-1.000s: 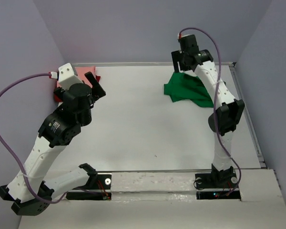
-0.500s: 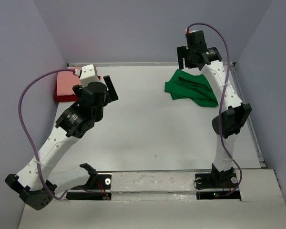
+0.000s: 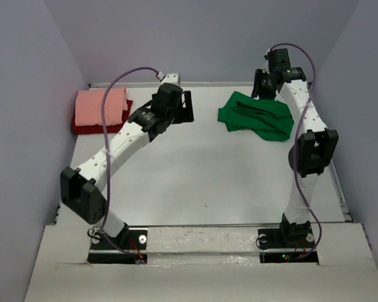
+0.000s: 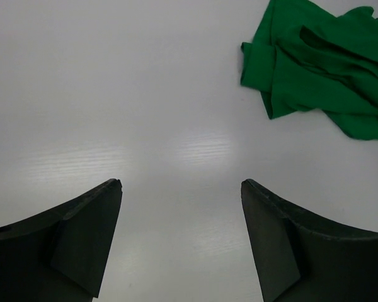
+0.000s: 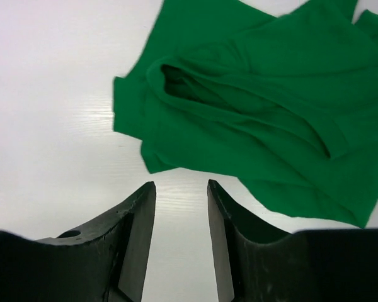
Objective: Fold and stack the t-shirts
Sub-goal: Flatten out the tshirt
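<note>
The bright green t-shirt (image 3: 255,117) lies crumpled at the back right of the white table. In the left wrist view the green t-shirt (image 4: 321,69) shows at the upper right, well ahead of the fingers. My left gripper (image 3: 185,106) (image 4: 179,185) is open wide over bare table, left of that shirt. My right gripper (image 3: 263,85) (image 5: 181,184) hovers at the shirt's far edge, jaws open with a narrower gap and nothing between them; the green t-shirt (image 5: 258,107) lies just ahead. A folded salmon-pink t-shirt (image 3: 101,106) rests on the dark red t-shirt (image 3: 80,128) at the back left.
Grey walls close the table in at the back and on both sides. A raised rail (image 3: 337,182) runs along the right edge. A purple cable (image 3: 107,113) loops above the left arm, which stretches diagonally across the left half of the table.
My left arm swung from the pink and red stack to the back middle, toward the green shirt. My right gripper shifted right along the shirt's far edge, and its jaws narrowed.
</note>
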Controlling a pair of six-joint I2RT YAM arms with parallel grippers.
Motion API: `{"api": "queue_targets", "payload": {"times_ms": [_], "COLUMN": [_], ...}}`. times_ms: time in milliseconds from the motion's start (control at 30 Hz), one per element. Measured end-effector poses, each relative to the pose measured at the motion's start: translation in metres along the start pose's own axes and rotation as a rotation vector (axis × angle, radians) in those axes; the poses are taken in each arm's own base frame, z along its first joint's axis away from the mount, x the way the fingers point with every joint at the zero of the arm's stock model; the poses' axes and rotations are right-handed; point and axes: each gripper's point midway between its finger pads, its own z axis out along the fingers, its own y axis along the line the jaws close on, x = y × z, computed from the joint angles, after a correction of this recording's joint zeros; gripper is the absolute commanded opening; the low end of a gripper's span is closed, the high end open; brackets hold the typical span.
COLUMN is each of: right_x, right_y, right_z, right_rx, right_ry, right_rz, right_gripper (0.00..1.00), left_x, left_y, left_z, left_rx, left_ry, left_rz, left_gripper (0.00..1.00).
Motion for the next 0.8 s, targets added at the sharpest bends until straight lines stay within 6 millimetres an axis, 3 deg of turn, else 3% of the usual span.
{"api": "queue_targets", "payload": {"times_ms": [167,300,467,667,800], "right_x": [-0.014,-0.012,-0.014,-0.016,-0.022], "right_y": [-0.003,-0.017,-0.026,-0.028,-0.023], "right_z": [-0.011,-0.012,-0.013,-0.021,-0.046], "right_rx": [-0.063,-0.05,-0.049,-0.065,-0.085], "right_ry": [-0.027,-0.011,-0.01,-0.015,-0.055], "right_rz": [0.064,0.091,0.113,0.122,0.116], "right_gripper": [0.64,0.68,0.68,0.69,0.69], "left_x": [-0.02,-0.022,0.001,0.034,0.053], "left_y": [-0.021,-0.03,-0.037,-0.057,-0.076], "left_z": [0.073,0.127,0.181,0.212,0.225], "left_rx": [0.062,0.135,0.236,0.42,0.561], "left_ry": [0.05,0.105,0.206,0.325,0.379], "left_rz": [-0.033,-0.063,-0.103,-0.169,-0.224], "left_gripper": [0.86,0.86,0.86,0.85,0.85]}}
